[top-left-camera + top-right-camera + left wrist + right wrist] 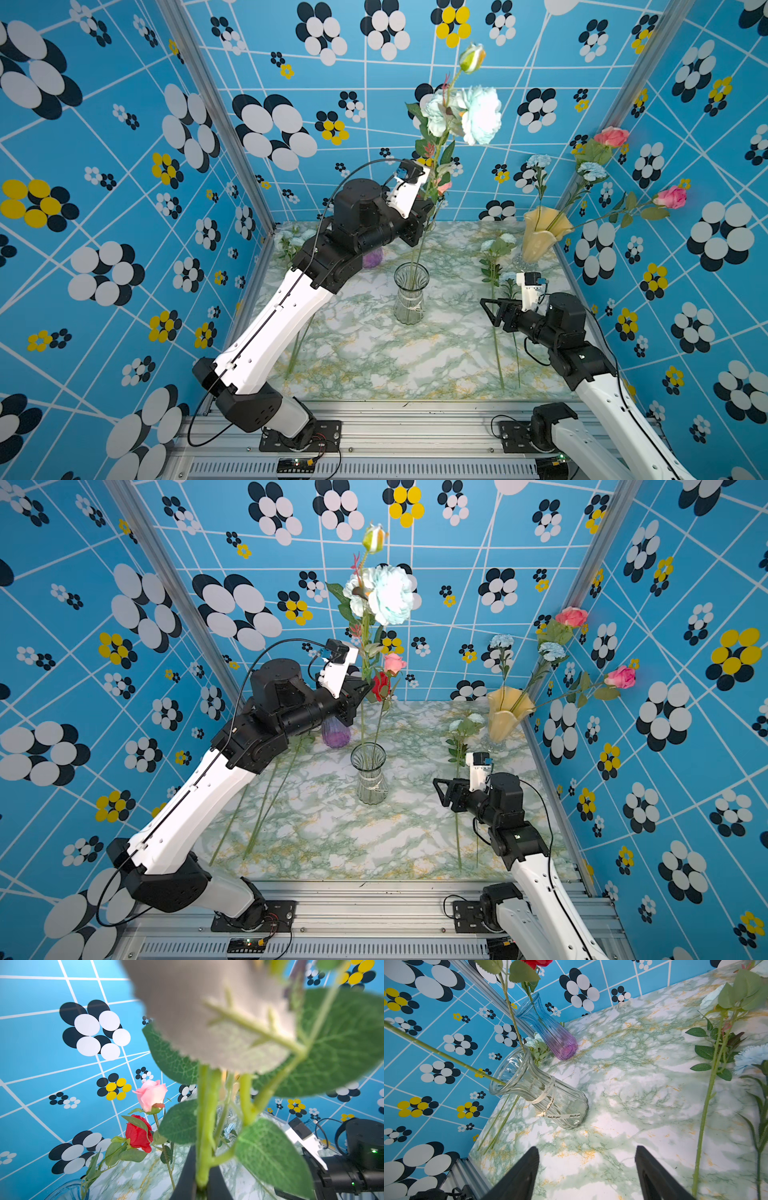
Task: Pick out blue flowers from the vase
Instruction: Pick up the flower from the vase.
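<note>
Several blue flowers (749, 1056) lie flat on the marble-print bench (374, 365). One group is just beside the right arm. Another (532, 1041) lies under the left arm with its blooms toward the back corner. I read both groups as finished picks. The largest item in play is the big blue peony (478, 114), high over the clear vase (410, 295). The left gripper (362, 687) is clamped tight on its stem partway up, and the stem's lower end sits in the vase mouth, so this pick is mid-lift, not out. The right gripper (586, 1148) hangs low over the bench near the laid-out stems, jaws wide apart, nothing between them. The yellow vase (540, 237) in the back right corner holds two small blue carnations (539, 161) among pink roses (611, 136); judged as left to do, if that vase counts. The purple vase (336, 733) behind the left arm carries a red rose (380, 685), and no blue shows in it. Estimate: past halfway, one stem in hand, two to go. Unclear points:
- how deep the peony stem reaches inside the glass
- the left wrist view is mostly blurred leaves and the underside of a leaf
- the stem count under the left arm is hidden by the arm
- a pale pink rose (394, 663) seems to stand in the clear vase, but its stem is too thin to trace
</note>
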`<state>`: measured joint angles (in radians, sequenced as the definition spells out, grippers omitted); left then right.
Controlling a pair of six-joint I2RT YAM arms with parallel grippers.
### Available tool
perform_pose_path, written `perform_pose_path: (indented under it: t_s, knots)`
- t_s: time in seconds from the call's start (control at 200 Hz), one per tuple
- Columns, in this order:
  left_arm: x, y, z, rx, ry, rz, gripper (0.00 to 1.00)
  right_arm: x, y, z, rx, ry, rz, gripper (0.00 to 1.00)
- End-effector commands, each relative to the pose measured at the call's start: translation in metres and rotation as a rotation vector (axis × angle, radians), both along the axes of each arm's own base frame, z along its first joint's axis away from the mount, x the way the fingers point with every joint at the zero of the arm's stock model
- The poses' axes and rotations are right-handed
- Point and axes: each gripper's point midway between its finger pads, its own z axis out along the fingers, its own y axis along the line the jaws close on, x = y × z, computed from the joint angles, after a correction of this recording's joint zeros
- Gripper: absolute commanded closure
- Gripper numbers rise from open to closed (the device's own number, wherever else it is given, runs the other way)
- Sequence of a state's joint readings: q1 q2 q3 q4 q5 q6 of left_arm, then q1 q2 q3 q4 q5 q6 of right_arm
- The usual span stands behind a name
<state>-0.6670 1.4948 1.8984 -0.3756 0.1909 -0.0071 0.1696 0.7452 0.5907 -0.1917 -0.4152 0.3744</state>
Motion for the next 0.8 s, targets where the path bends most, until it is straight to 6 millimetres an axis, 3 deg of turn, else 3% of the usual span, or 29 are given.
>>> perform_pose_path:
  t_s: [0.0,0.315,0.475,0.67,0.794]
  knots:
    - [-0.003,0.007,0.027,-0.168,0.035,-0.101,1.00,-0.014,0.005,0.000,-0.019,0.040,0.056,0.24]
    - [0.003,0.011,0.060,-0.304,0.086,-0.261,1.00,-0.049,-0.013,0.041,0.006,-0.070,-0.027,0.22]
    - [-0.007,0.000,0.059,-0.328,0.124,-0.374,1.00,-0.044,-0.015,0.047,-0.024,-0.064,-0.035,0.21]
    - [-0.019,-0.001,0.068,-0.359,0.101,-0.425,1.00,-0.031,-0.011,0.082,-0.022,-0.129,-0.022,0.20]
    - [-0.018,-0.005,0.062,-0.352,0.109,-0.425,1.00,-0.024,-0.005,0.102,-0.022,-0.161,0.008,0.20]
